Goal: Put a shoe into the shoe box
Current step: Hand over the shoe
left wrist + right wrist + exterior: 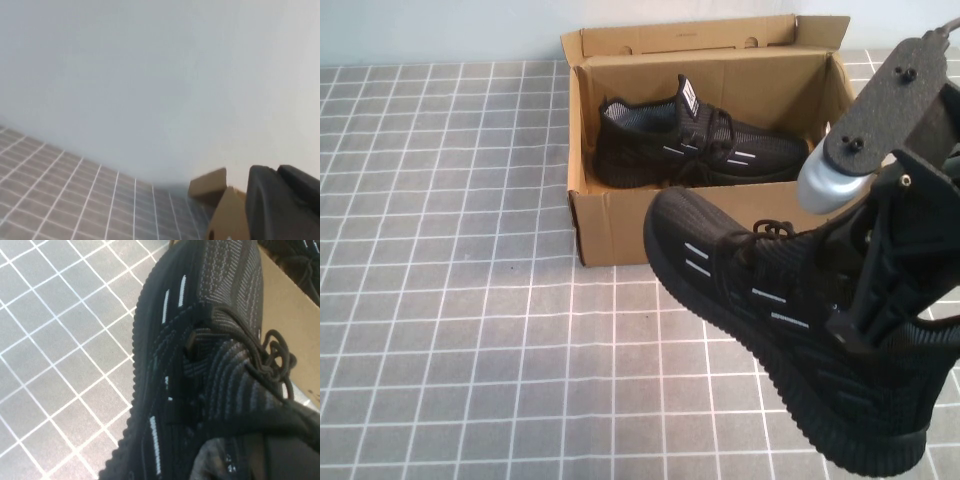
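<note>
Nearest you, the shoe (pixel 790 350) hangs above the tabletop (pixel 450 250) at about 4 o'clock: black knit mesh, short white stripes, ridged sole. Your right gripper (pixel 865 300) has its jaws closed on its heel collar. At 12 o'clock the shoe box (pixel 610 215) already holds the twin sneaker (pixel 695 145). Your left gripper (pixel 282 205) appears only in its wrist view, beside the box; its jaws are shut on nothing.

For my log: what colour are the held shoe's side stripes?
White, on the black shoe held by the right gripper; clearest in the high view.
</note>
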